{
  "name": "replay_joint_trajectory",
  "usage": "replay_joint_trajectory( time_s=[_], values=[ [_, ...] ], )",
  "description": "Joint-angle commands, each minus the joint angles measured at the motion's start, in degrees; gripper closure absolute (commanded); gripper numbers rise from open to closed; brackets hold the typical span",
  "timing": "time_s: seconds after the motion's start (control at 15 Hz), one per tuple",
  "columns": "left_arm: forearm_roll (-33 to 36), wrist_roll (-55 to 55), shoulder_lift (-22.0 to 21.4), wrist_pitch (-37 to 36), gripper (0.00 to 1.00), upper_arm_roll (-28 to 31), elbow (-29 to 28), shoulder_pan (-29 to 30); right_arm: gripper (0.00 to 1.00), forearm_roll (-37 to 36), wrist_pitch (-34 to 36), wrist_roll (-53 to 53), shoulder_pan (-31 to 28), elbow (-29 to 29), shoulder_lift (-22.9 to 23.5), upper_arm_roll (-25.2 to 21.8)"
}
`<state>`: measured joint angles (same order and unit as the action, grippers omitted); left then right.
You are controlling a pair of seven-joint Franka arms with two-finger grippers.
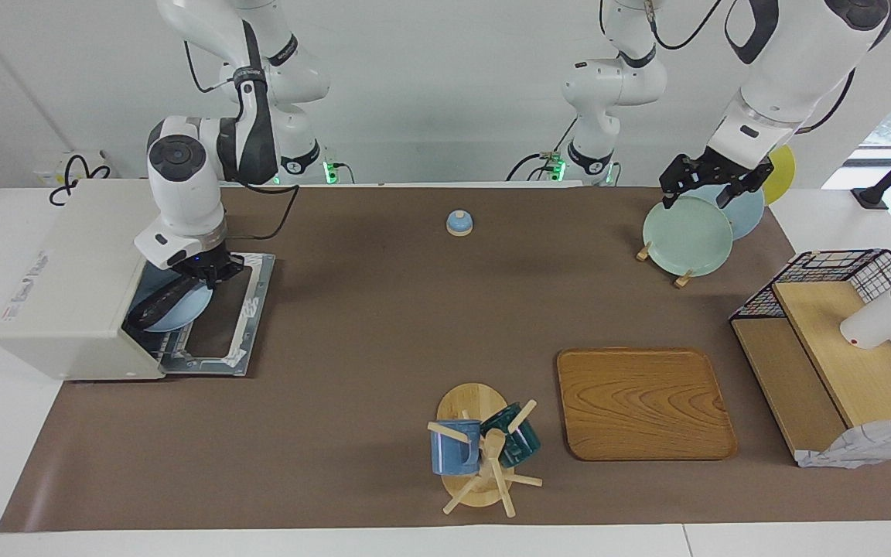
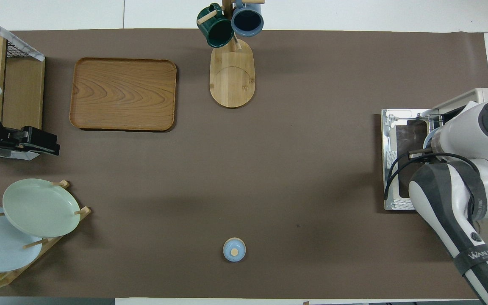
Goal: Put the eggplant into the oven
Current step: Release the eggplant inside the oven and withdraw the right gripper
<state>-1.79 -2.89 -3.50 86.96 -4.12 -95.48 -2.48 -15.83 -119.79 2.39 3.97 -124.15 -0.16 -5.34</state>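
The cream-white oven (image 1: 66, 286) stands at the right arm's end of the table. Its door (image 1: 238, 325) lies dropped open flat on the mat, and it also shows in the overhead view (image 2: 396, 163). The dark eggplant (image 1: 153, 308) lies on a light blue plate (image 1: 185, 312) that sits tilted in the oven's mouth. My right gripper (image 1: 212, 275) is at that plate's rim, over the open door. In the overhead view the right arm hides the eggplant. My left gripper (image 1: 712, 189) waits open and empty over the plate rack.
A pale green plate (image 1: 685, 236) leans in the wooden rack below the left gripper. A small blue bell (image 1: 459, 223) sits near the robots. A wooden tray (image 1: 643, 402), a mug tree (image 1: 484, 449) and a wire shelf (image 1: 840, 340) stand farther out.
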Motion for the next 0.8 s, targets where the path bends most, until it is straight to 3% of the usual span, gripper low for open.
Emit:
replay_joint_trajectory(
  time_s=[0.0,0.13,0.47,0.73],
  values=[
    [-0.5,-0.1,0.1,-0.7,0.00,-0.4,0.6,1.0,0.97,3.5,-1.1,-3.3,-1.6,-1.9,-1.4,0.7],
    [-0.5,-0.1,0.1,-0.9,0.00,-0.5,0.6,0.9,0.91,3.9,-0.9,-4.3,-1.9,-1.9,-1.4,0.7],
    [-0.5,-0.1,0.1,-0.8,0.00,-0.4,0.6,1.0,0.89,3.9,-0.3,-4.4,-2.2,-1.6,-1.4,0.7],
    [-0.5,-0.1,0.1,-0.8,0.00,-0.4,0.6,1.0,0.89,7.9,5.7,-4.4,-0.9,2.8,-1.4,0.9]
  ],
)
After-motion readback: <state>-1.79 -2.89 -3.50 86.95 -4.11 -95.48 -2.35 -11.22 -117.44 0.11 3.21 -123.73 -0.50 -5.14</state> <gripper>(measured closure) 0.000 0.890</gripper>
